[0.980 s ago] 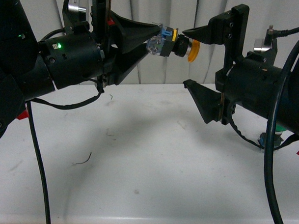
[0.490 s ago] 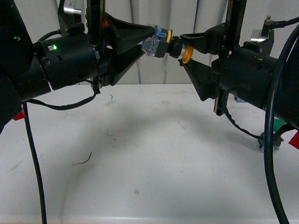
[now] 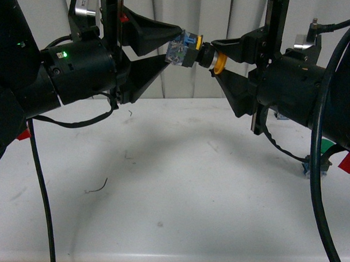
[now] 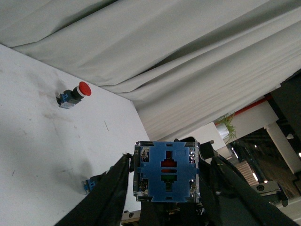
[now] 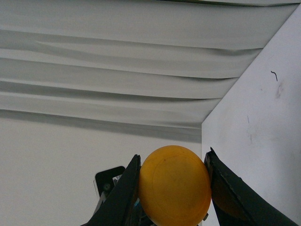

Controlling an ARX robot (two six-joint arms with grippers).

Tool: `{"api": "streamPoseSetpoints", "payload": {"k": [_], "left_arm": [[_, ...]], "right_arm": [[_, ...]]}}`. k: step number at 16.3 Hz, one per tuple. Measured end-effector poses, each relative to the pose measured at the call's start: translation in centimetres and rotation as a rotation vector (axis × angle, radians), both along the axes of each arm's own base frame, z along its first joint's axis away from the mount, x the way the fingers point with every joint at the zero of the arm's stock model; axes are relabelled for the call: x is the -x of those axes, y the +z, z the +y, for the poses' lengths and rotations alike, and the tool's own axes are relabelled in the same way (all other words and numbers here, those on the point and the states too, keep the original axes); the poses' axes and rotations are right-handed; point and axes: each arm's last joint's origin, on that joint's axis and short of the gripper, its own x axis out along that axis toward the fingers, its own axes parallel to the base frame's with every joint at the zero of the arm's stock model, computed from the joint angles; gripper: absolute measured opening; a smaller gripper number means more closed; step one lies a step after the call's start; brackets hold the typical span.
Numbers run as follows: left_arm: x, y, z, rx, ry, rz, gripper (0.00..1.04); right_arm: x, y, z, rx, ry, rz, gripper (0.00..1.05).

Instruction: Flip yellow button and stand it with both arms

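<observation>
- Two grippers are met at one object: the yellow button (image 3: pixel 192 50) is held in the air, well above the table (image 3: pixel 165 183) and over its far edge, in front of the curtain (image 3: pixel 217 14).
- Its long axis is laid nearly level. The blue base (image 4: pixel 167 172) is turned to the left gripper (image 3: pixel 175 44) and the yellow cap (image 5: pixel 174 186) to the right gripper (image 3: pixel 217 60), with the cap end slightly lower.
- The right gripper is seen clamped on the cap: in the right wrist view both fingers (image 5: pixel 225 188) are pressed against its sides.
- The left gripper is seen spread: in the left wrist view a narrow gap is shown between the base and each finger (image 4: pixel 110 188).
- In the front view the upper left finger looks to touch the base's top corner, but contact there cannot be settled.
- The button is judged to be carried by the right arm alone. The coming move is judged to turn on the level axis being brought upright over the table, once the base is cleared by the left fingers.
- A red-capped button (image 4: pixel 75 94) is seen lying on the table.
- A small blue object (image 4: pixel 89 186), also on the table, is half hidden behind a left finger and cannot be identified.
</observation>
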Motion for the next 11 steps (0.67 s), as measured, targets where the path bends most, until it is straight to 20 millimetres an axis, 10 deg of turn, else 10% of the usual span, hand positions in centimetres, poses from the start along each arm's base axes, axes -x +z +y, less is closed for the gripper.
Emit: {"api": "streamPoseSetpoints", "payload": {"k": [4, 11], "left_arm": [[-0.2, 0.2, 0.5, 0.015, 0.012, -0.003, 1.00], [-1.4, -1.6, 9.1, -0.078, 0.236, 0.134, 0.98]], "right_arm": [[-0.2, 0.1, -0.5, -0.001, -0.013, -0.002, 0.35], [-0.3, 0.2, -0.7, 0.001, -0.002, -0.007, 0.35]]}}
